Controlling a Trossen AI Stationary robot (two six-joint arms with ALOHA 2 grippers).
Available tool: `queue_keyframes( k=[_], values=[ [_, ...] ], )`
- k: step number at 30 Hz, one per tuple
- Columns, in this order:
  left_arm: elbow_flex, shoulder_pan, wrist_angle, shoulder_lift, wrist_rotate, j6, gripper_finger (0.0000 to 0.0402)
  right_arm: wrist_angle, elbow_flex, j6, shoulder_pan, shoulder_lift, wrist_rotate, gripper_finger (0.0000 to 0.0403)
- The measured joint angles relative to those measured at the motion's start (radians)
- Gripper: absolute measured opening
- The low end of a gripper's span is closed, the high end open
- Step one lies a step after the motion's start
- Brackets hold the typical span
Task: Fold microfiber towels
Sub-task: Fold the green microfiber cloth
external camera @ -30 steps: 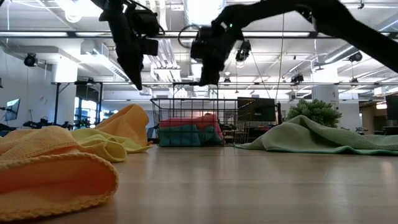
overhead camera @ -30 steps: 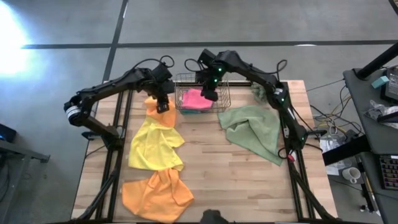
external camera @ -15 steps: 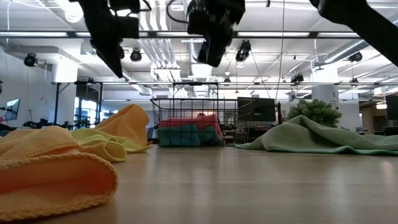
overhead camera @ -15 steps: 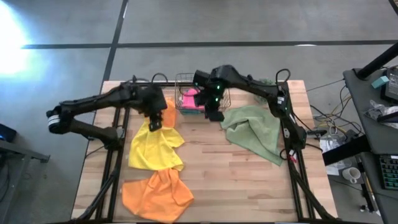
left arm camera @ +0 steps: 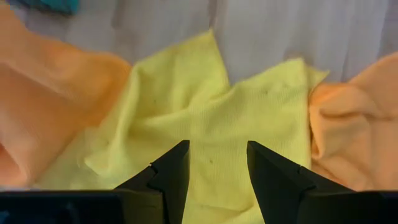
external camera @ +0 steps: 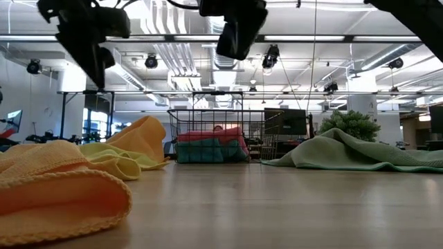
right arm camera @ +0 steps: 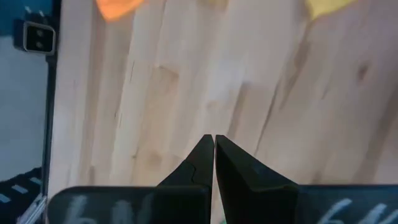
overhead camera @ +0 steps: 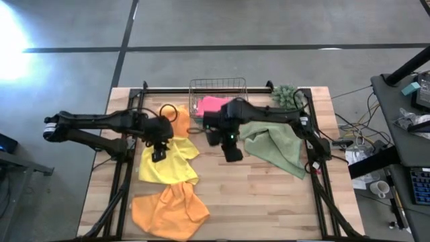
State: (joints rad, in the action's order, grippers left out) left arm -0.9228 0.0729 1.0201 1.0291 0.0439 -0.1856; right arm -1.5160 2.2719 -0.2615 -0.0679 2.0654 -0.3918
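Towels everywhere on this table, none outside the basket folded yet by the look of them. Far left, the left gripper (overhead camera: 159, 153) hangs over the yellow towel (overhead camera: 166, 161), fingers spread apart with nothing between them, and its wrist view shows the rumpled yellow cloth directly beneath. An orange towel (overhead camera: 179, 123) is bunched just behind the yellow one, touching it, and a second orange towel (overhead camera: 169, 211) lies crumpled at the near edge. Moving to the middle, the wire basket (overhead camera: 198, 85) at the back holds a pink towel (overhead camera: 211, 104), with a teal towel (external camera: 201, 151) under it in the low view. The right gripper (overhead camera: 232, 153) is over bare wood in front of the basket, fingers pressed together and empty. Far right, the olive green towel (overhead camera: 275, 141) sprawls unfolded. My read: this is the approach to the yellow towel, the pick not yet made. Next up, likely, the left gripper drops onto an edge or corner while the right one opens for another.
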Motion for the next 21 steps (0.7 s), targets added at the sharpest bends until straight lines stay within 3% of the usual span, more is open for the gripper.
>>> queue_keyframes(
  k=[6, 13, 21],
  values=[
    [0.061, -0.02, -0.001, -0.006, -0.002, -0.019, 0.0144, 0.074, -0.189, 0.114, 0.07, -0.083, 0.05, 0.0008],
    [0.082, -0.023, -0.031, 0.003, -0.002, -0.017, 0.0144, 0.337, -0.504, 0.331, 0.128, -0.299, 0.165, 0.0008],
    [0.087, -0.023, -0.245, 0.014, -0.004, 0.01, 0.0144, 0.418, -0.723, 0.55, 0.195, -0.49, 0.301, 0.0009]
  ],
)
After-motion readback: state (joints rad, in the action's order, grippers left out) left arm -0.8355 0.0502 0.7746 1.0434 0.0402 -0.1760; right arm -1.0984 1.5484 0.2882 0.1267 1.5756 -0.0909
